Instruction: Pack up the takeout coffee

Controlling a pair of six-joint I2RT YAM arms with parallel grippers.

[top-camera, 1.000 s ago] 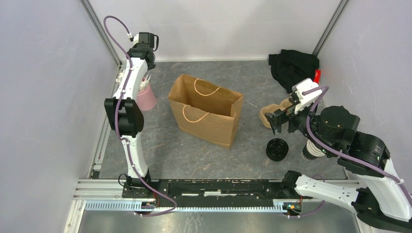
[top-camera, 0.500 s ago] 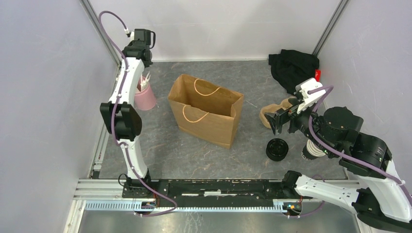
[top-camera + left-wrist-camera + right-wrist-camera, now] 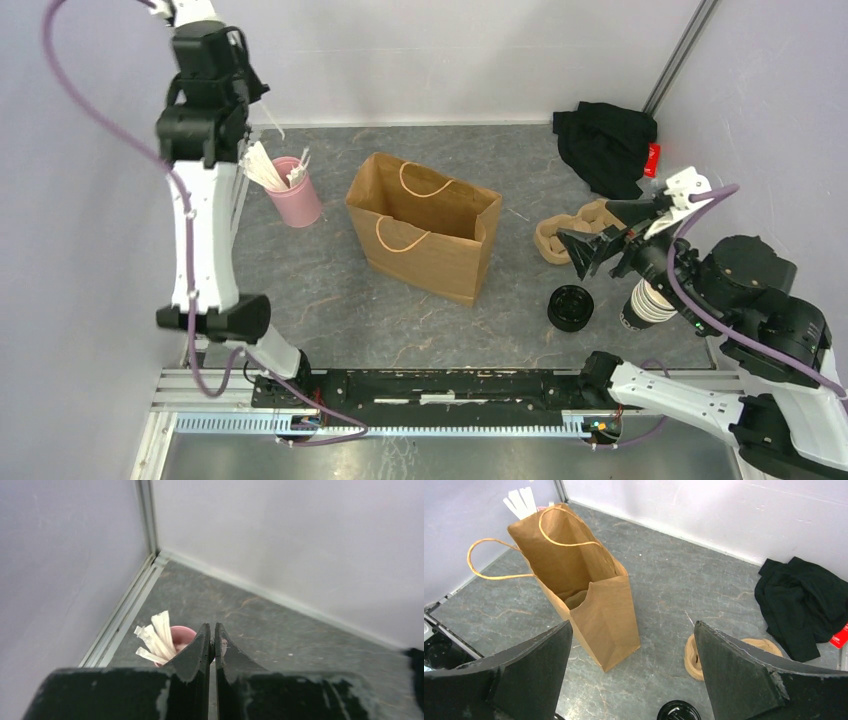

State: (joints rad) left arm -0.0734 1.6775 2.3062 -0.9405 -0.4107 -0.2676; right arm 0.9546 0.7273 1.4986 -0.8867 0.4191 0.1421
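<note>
The takeout coffee shows in none of the views. The brown paper bag (image 3: 430,235) (image 3: 574,575) stands open and upright mid-table. My left gripper (image 3: 248,100) (image 3: 212,627) is raised high above the pink cup (image 3: 300,205) (image 3: 182,632) of white wrapped sticks (image 3: 152,640). Its jaws are pressed almost together, and in the top view a thin white stick (image 3: 271,121) hangs from them. My right gripper (image 3: 603,232) (image 3: 634,625) hovers wide open and empty to the right of the bag.
A squat stack of black lids (image 3: 570,307) (image 3: 679,711) and a stack of lidless cups (image 3: 645,305) sit under the right arm. Tan cardboard pieces (image 3: 560,235) (image 3: 694,657) lie near them. A black cloth (image 3: 605,140) (image 3: 804,600) fills the far right corner.
The left gripper closed at the pink cup and the arm rose high with a thin white stick. The right gripper drew slightly right, still open.
</note>
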